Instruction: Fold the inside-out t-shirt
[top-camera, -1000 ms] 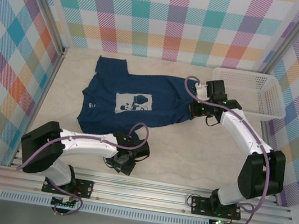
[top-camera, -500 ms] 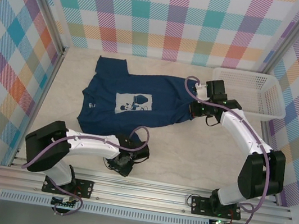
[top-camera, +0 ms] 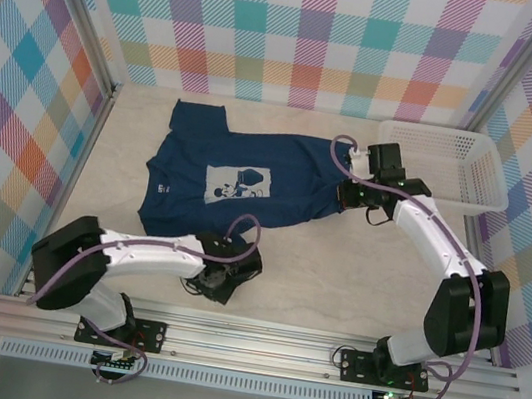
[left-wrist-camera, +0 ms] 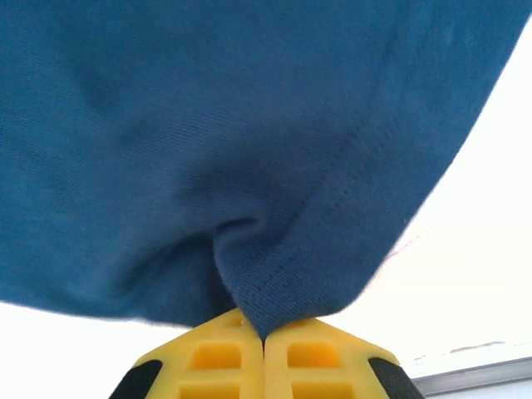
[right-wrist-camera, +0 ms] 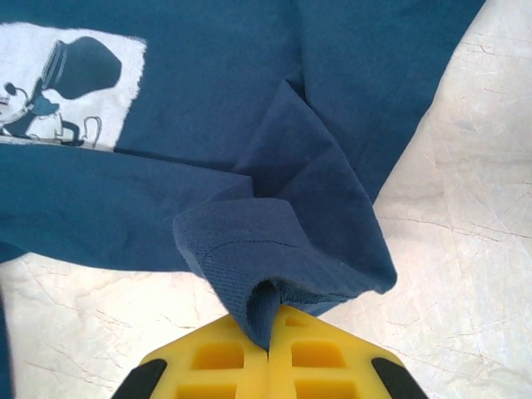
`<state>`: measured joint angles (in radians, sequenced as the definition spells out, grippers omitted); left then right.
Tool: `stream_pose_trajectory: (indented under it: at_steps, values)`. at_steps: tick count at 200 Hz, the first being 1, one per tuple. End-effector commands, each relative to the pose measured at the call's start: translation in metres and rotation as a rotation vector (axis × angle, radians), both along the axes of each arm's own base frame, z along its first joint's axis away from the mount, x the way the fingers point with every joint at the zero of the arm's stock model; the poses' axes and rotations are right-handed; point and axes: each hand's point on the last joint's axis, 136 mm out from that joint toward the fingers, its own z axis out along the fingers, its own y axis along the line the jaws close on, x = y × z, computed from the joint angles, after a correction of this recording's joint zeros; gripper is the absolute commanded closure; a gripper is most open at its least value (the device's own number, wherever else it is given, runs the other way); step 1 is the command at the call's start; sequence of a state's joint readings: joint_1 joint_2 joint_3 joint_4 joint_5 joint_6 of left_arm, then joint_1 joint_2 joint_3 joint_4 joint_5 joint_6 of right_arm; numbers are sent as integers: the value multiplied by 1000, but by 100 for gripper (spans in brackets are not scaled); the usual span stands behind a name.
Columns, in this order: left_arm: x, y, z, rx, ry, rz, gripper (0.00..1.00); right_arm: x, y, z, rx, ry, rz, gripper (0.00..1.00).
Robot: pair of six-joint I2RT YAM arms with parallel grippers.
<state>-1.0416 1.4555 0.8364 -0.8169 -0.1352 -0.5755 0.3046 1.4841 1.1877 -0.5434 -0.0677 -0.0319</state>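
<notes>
The dark navy t-shirt [top-camera: 252,157] lies spread on the pale table, its white rectangular print [top-camera: 238,183] facing up. My left gripper [top-camera: 230,254] is at the shirt's near edge. In the left wrist view its yellow fingers [left-wrist-camera: 208,357] are shut on a stitched hem of the t-shirt [left-wrist-camera: 208,125]. My right gripper [top-camera: 345,197] is at the shirt's right side. The right wrist view shows it [right-wrist-camera: 268,342] shut on a bunched fold of the t-shirt [right-wrist-camera: 249,100], with the print [right-wrist-camera: 58,83] at upper left.
A white plastic basket [top-camera: 428,132] stands at the back right, just behind the right arm. Plaid walls enclose the table [top-camera: 336,271] on three sides. An aluminium rail [top-camera: 253,344] runs along the near edge.
My left gripper has closed onto the shirt's near hem, and its wrist has shifted slightly. The right arm and the shirt's lay stay the same.
</notes>
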Motion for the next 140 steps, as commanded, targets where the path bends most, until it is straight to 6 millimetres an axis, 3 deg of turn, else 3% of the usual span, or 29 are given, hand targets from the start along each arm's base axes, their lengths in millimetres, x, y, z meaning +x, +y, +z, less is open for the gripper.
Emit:
stream_pose_trajectory:
  at_steps: [1, 20, 34, 50, 72, 88, 109, 140]
  values:
    - [52, 6, 79, -108, -257, 55, 100, -2, 3, 50, 123, -110, -11, 100]
    - [97, 30, 172, -244, -535, 179, 100, -1, -1, 104, 191, -230, -20, 100]
    - [116, 57, 242, -327, -744, 276, 100, -3, -8, 144, 195, -315, -29, 100]
    - [121, 94, 314, -376, -953, 371, 100, -6, -19, 186, 182, -403, -43, 100]
    - [115, 143, 394, -361, -1185, 482, 100, -10, -34, 231, 158, -500, -68, 100]
    - [108, 173, 437, -311, -1308, 562, 100, -12, -46, 254, 134, -553, -94, 100]
    - [99, 198, 484, -255, -1422, 624, 100, -15, -62, 278, 79, -613, -132, 100]
    - [97, 208, 540, -210, -1507, 631, 100, -19, -73, 297, 31, -647, -142, 100]
